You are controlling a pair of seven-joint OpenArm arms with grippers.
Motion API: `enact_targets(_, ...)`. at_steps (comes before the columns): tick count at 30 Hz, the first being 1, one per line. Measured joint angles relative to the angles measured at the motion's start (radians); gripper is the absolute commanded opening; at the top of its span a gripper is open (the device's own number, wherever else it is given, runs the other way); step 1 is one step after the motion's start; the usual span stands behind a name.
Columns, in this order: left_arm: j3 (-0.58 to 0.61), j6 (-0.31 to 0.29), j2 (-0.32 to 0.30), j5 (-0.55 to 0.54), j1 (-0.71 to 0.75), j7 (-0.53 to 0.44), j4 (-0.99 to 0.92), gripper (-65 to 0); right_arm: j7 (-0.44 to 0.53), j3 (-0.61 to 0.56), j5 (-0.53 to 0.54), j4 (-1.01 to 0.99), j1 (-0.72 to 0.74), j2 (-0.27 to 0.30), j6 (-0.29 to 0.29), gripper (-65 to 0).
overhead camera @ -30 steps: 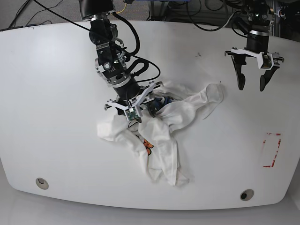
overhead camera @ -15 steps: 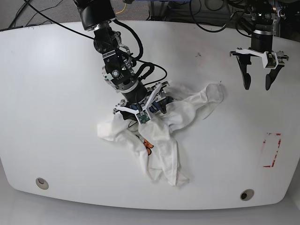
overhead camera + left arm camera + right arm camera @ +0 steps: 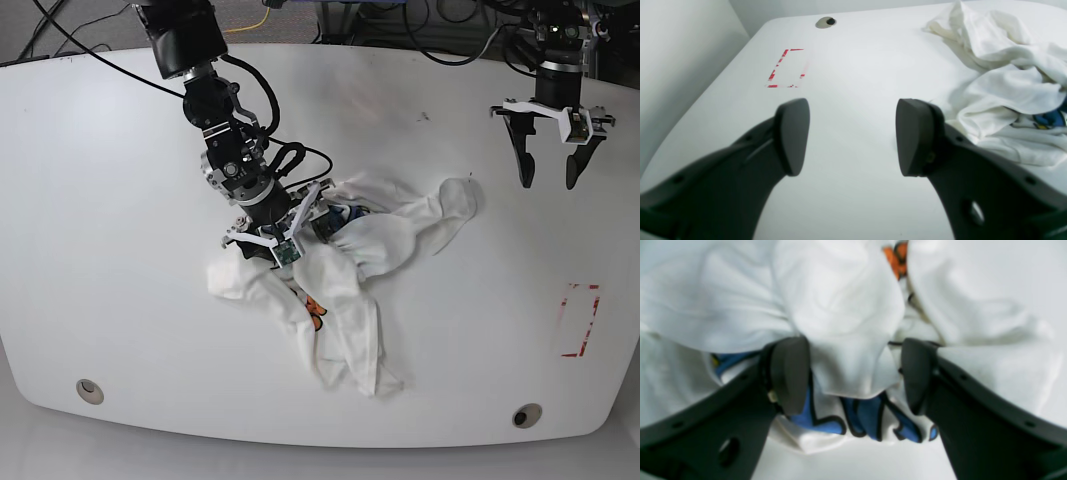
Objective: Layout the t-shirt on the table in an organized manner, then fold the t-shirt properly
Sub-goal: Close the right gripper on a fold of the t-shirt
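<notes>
— Which tool is nearer the t-shirt [image 3: 340, 270]?
— The right tool [image 3: 853, 376], by far: its jaws stand apart, above a white fold over the blue print, not clamped.
— And the left tool [image 3: 548, 160]?
— Jaws apart, empty, well off; the crumpled shirt lies mid-surface [image 3: 120, 300], bare room all round.

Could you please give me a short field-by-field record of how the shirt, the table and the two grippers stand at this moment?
t-shirt: crumpled in a heap near the middle of the table, not laid out; blue and orange print partly showing
table: white, with a red tape rectangle near the left arm's side
right gripper: open, lowering toward the heap, no cloth between its fingers
left gripper: open, empty, off to the side of the shirt
folding: not started
</notes>
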Motion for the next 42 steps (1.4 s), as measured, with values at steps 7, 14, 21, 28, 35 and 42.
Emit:
enact_targets(7,0.000,0.000,0.000,0.000,0.000,0.000,0.000,-26.5,0.006,0.002,0.000,-0.006,0.002,-0.001,0.000,-26.6)
enact_targets(14,0.000,0.000,0.000,0.000,0.000,0.000,0.000,-26.5,0.008,-0.002,0.000,-0.006,-0.001,0.015,0.003,-47.7)
enact_targets(21,0.000,0.000,0.000,0.000,0.000,0.000,0.000,-26.5,0.008,0.000,0.000,-0.006,-0.001,0.018,0.001,-65.0)
enact_targets(28,0.000,0.000,0.000,0.000,0.000,0.000,0.000,-26.5,0.003,0.000,0.000,0.007,-0.002,0.016,0.000,-64.4)
enact_targets(35,0.000,0.000,0.000,0.000,0.000,0.000,0.000,-26.5,0.002,0.002,0.000,0.115,-0.029,0.018,-0.003,-64.7)
enact_targets(42,0.025,0.004,-0.002,0.000,-0.004,0.000,-0.001,-26.5,-0.037,0.002,0.000,0.216,-0.046,0.016,-0.002,-64.7)
